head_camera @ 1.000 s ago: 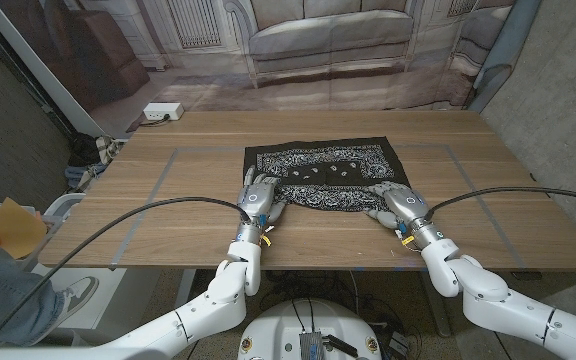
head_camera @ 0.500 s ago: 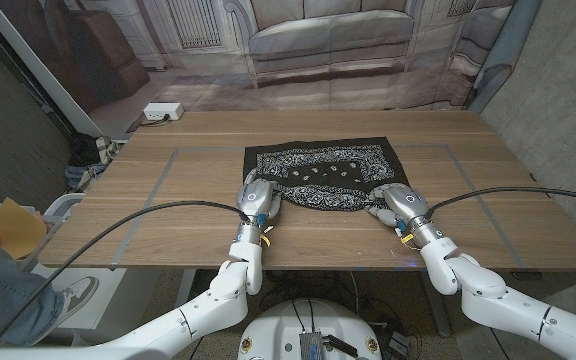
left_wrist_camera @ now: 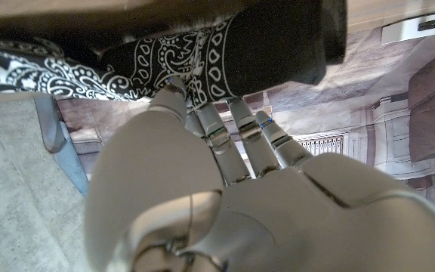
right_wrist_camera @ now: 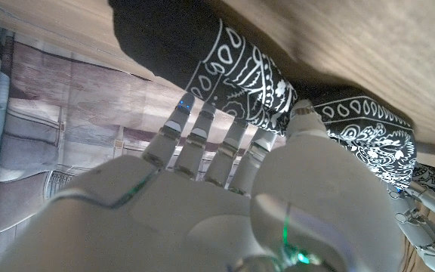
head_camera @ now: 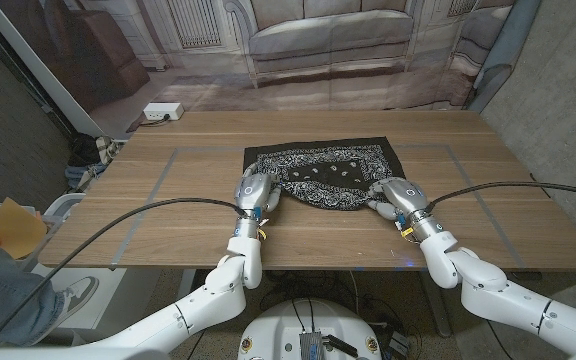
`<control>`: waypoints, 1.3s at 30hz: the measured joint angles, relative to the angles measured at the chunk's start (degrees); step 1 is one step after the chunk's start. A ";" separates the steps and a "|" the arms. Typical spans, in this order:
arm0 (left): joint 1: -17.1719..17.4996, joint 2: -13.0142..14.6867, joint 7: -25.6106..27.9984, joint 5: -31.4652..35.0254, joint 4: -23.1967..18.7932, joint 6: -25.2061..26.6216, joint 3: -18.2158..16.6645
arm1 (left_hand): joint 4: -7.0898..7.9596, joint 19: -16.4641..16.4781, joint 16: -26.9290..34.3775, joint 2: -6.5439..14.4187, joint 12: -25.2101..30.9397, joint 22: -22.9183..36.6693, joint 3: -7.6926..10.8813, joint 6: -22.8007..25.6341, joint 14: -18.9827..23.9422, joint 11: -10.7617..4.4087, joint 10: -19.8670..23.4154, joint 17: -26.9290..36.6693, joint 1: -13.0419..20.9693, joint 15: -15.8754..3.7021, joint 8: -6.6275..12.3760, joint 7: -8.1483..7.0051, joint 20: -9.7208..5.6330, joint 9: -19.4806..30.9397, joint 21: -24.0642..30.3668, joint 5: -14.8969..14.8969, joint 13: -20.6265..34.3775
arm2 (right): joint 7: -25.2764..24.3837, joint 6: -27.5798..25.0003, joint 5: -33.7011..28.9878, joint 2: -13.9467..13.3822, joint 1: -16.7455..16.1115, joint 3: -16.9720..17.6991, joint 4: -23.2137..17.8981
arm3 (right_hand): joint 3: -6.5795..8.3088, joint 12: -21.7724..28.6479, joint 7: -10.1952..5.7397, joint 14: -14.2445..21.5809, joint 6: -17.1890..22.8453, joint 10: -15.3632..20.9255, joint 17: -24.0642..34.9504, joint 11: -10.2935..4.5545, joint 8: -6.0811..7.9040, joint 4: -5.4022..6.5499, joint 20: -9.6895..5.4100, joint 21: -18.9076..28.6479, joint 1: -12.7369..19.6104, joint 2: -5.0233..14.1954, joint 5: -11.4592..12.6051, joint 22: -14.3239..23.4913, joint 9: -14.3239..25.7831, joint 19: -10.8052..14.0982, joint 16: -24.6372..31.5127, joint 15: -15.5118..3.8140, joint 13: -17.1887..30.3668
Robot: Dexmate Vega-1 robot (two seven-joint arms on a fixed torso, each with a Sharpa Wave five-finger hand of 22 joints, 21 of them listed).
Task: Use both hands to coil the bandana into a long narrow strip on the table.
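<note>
Left hand (head_camera: 256,192) and right hand (head_camera: 396,195) each pinched a near corner of the paisley bandana (head_camera: 326,170), rolled edge lifted off the worktop (head_camera: 168,215) to keep the coil even.

Both arms are glossy white, built of rounded shell segments with darker seams at the joints, and each narrows to a slim silver-grey wrist. A black cable (head_camera: 148,212) arcs out from the left wrist and another black cable (head_camera: 513,188) from the right wrist. The left hand (head_camera: 257,193) and right hand (head_camera: 400,196) are metallic grey with smooth rounded backs and slender segmented fingers (left_wrist_camera: 242,136) whose links show small screws, and a small green light (right_wrist_camera: 284,233) glows at the base of the right hand's thumb.
</note>
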 measured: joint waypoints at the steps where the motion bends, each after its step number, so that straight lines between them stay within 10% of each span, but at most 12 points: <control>1: 0.00 0.00 -0.26 -0.22 0.00 -0.09 0.00 | -0.16 0.52 -0.28 -0.30 0.14 0.00 0.16 0.20 0.59 0.03 0.59 -0.01 0.30 -0.18 0.35 -0.20 0.10 0.04 0.00 -0.21 0.06 | 0.00 0.00 0.00 -0.11 0.09 0.15 -0.26 | 0.00 0.00 0.00 0.00 0.00 0.00 0.00 0.00 0.00 0.00 0.18 0.00 0.00 0.00 0.00 0.00 0.00 -0.18 0.00 0.00 0.00; 39: -5.76 5.00 -24.38 -17.69 -13.93 8.49 -8.94 | 1.28 8.58 -0.99 0.57 -0.95 0.16 3.31 0.15 10.17 5.39 3.48 0.00 -3.43 -1.39 -1.02 1.92 3.45 -1.25 0.22 -0.93 0.62 | 22.92 -3.75 17.05 -2.78 9.14 5.66 -7.61 | 0.72 -0.03 0.10 2.55 2.78 3.02 -0.16 0.48 0.01 0.07 2.04 -0.39 -0.13 1.39 -0.89 -0.01 0.00 -0.78 0.00 -0.10 0.01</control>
